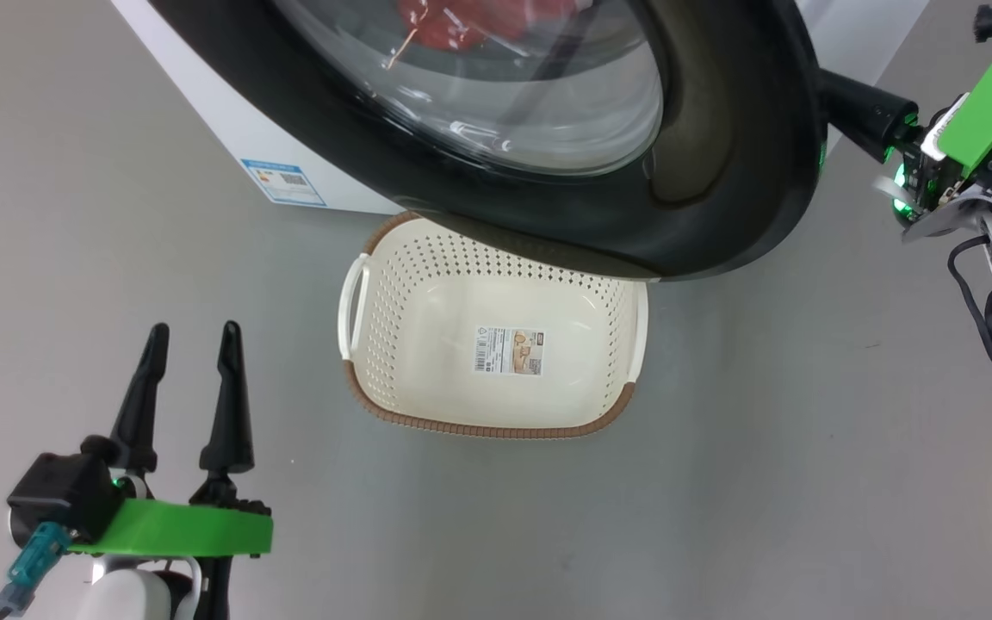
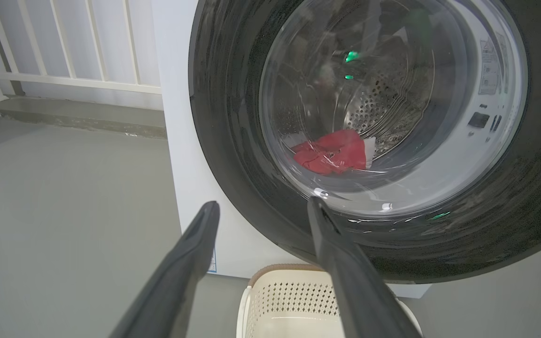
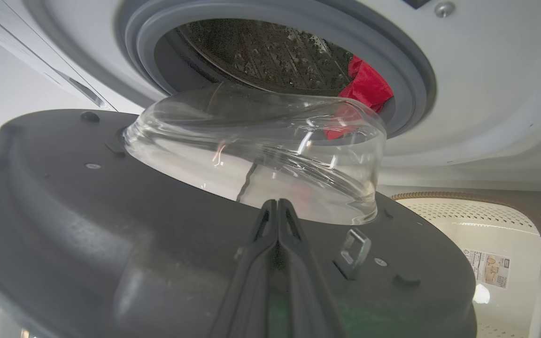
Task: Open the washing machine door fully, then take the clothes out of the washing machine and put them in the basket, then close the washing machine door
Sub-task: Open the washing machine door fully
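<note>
Basket below door, clothes in drum

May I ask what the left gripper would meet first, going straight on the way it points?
Probably the washing machine door, on its black rim beside the glass, where the left gripper aims; depth is unclear.

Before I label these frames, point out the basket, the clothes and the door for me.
basket (image 1: 479, 427), head view, on the brown near rim.
clothes (image 2: 334, 152), left wrist view, on the middle of the red heap.
door (image 3: 87, 211), right wrist view, on its dark inner face.
</note>
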